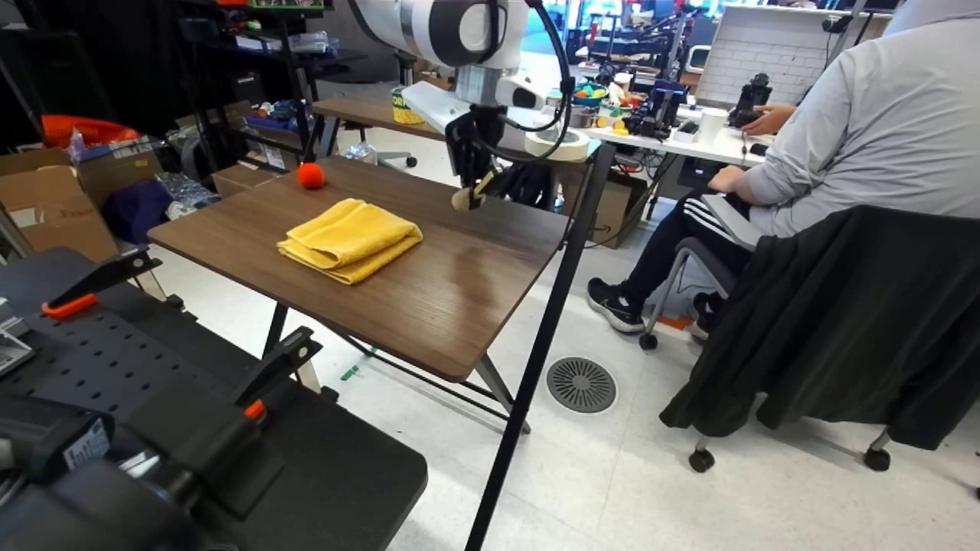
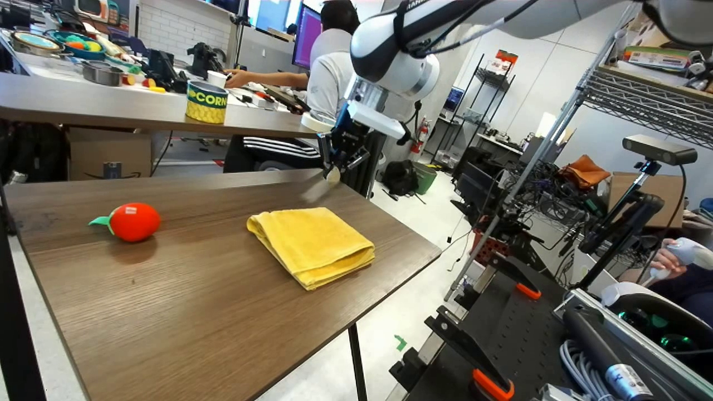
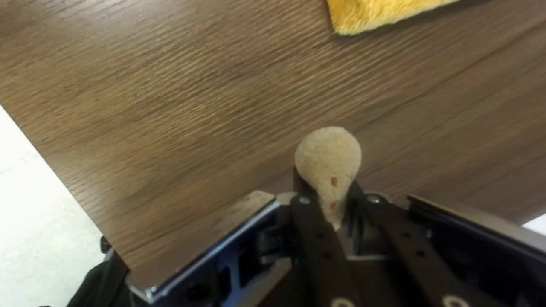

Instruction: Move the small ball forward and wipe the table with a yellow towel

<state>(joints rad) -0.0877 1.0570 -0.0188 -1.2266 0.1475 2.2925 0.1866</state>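
Observation:
Pinched by its narrow end in my gripper [image 3: 329,194] is the small ball [image 3: 328,151], tan and bulb-shaped with two reddish specks. Its rounded part sticks out past the fingertips, which are shut on the tapered part. In both exterior views the ball [image 1: 461,200] is at or just over the far part of the brown table [image 1: 429,306]; whether it touches the top I cannot tell. The yellow towel [image 2: 312,245] lies folded on the table, apart from the gripper, and one corner of the towel [image 3: 367,15] enters the wrist view at the top.
A red round object [image 2: 135,221] with a green tip sits on the same table. Behind stands another table with a corn can [image 2: 206,103] and a tape roll [image 1: 563,145]. A black pole [image 1: 536,356] slants past the table's side. A seated person [image 1: 903,130] is nearby.

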